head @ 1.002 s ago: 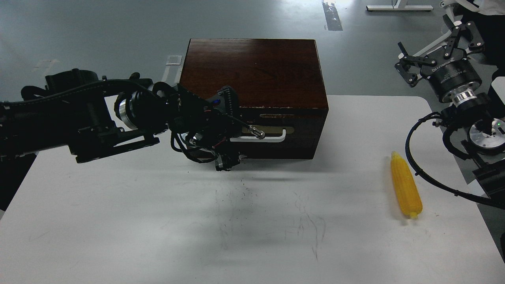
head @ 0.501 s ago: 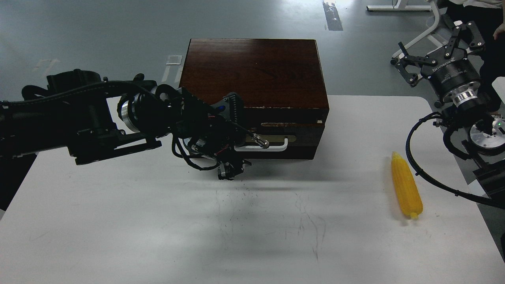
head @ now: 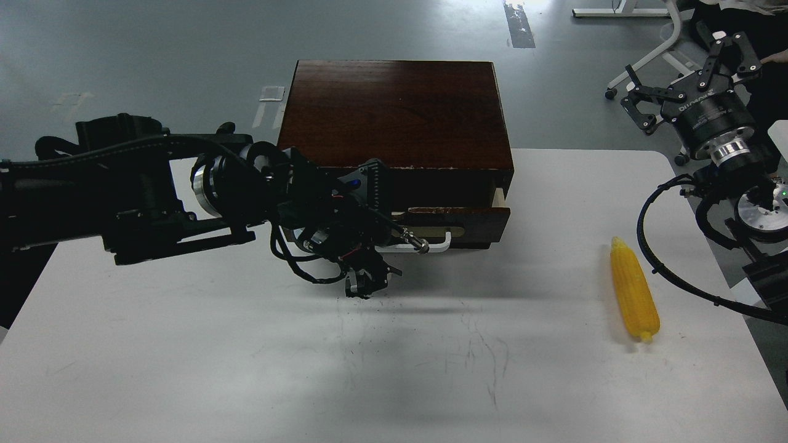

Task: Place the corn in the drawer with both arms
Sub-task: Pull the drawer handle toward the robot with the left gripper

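Corn (head: 634,297) lies on our white counter (head: 184,369), well right of the wooden box (head: 394,111). Our left end effector (head: 394,243) pinches the white handle (head: 440,242) of the drawer (head: 458,218), which stands slightly open. Our right end effector (head: 692,77) hangs spread wide, beyond the counter's far right corner.

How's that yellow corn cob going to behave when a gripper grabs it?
The corn looks like rigid moulded plastic, so probably stiff and light. Its round, tapered shape lying flat on the white table suggests it may roll sideways if nudged, and its glossy surface could be slippery.
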`<state>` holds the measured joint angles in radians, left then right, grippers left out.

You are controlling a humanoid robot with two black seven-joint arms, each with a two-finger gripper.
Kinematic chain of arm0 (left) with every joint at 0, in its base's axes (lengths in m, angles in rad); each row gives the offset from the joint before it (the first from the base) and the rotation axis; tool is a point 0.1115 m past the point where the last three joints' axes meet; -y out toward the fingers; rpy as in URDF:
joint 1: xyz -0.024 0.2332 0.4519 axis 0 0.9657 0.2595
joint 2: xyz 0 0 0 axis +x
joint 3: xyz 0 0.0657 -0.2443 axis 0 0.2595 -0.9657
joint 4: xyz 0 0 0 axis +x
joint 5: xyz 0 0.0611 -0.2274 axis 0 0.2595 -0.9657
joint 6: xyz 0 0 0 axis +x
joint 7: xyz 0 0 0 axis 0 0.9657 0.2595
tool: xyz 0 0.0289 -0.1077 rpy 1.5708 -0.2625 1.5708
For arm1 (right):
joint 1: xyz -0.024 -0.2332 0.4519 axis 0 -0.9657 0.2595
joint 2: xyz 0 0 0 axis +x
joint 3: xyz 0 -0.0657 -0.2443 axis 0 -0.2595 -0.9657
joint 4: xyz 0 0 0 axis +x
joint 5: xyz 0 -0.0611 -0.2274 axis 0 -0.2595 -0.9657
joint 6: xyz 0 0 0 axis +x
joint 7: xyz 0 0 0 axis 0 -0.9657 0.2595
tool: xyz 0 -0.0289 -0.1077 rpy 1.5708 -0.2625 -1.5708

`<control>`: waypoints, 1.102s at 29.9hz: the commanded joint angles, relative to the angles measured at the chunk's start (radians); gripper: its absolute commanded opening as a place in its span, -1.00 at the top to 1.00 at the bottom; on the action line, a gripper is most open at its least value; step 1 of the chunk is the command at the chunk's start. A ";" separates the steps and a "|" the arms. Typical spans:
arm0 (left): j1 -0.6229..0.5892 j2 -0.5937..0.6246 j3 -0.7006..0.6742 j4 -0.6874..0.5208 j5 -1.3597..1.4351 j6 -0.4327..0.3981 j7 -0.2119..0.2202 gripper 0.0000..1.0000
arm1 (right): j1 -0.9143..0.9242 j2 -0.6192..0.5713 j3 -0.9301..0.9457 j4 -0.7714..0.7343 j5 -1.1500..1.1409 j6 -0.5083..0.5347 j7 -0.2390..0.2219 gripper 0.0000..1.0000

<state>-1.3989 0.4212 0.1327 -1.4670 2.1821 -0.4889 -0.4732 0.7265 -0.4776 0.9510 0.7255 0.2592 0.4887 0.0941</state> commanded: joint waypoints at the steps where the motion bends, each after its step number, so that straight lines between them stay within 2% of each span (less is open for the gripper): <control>1: 0.001 -0.004 -0.001 -0.018 0.000 0.000 -0.001 0.12 | 0.001 -0.007 0.000 0.000 0.000 0.000 -0.001 -1.00; 17: -0.029 -0.009 -0.002 -0.056 0.000 0.000 -0.002 0.18 | -0.002 -0.027 0.000 0.000 0.000 0.000 -0.001 -1.00; 19: -0.032 -0.009 -0.002 -0.056 0.000 0.000 -0.001 0.04 | -0.004 -0.036 -0.005 0.000 0.000 0.000 -0.001 -1.00; 20: -0.032 -0.009 -0.002 -0.056 0.000 0.000 -0.001 -0.20 | -0.004 -0.041 -0.008 0.000 0.000 0.000 -0.001 -1.00; 22: -0.031 -0.009 -0.005 -0.056 0.000 0.000 -0.001 -0.31 | -0.004 -0.042 -0.008 0.000 0.000 0.000 -0.001 -1.00; 24: -0.032 -0.007 -0.005 -0.056 0.000 0.000 -0.001 -0.57 | -0.006 -0.044 -0.008 0.000 0.000 0.000 -0.001 -1.00; 26: -0.034 -0.005 -0.005 -0.056 0.000 0.000 -0.001 -0.66 | -0.006 -0.044 -0.008 0.000 0.000 0.000 -0.001 -1.00; 33: -0.061 0.001 -0.010 -0.058 0.000 0.000 0.004 -0.75 | -0.009 -0.044 -0.008 0.000 0.000 0.000 -0.001 -1.00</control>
<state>-1.4516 0.4185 0.1252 -1.5232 2.1817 -0.4883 -0.4714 0.7196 -0.5215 0.9433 0.7255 0.2592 0.4887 0.0934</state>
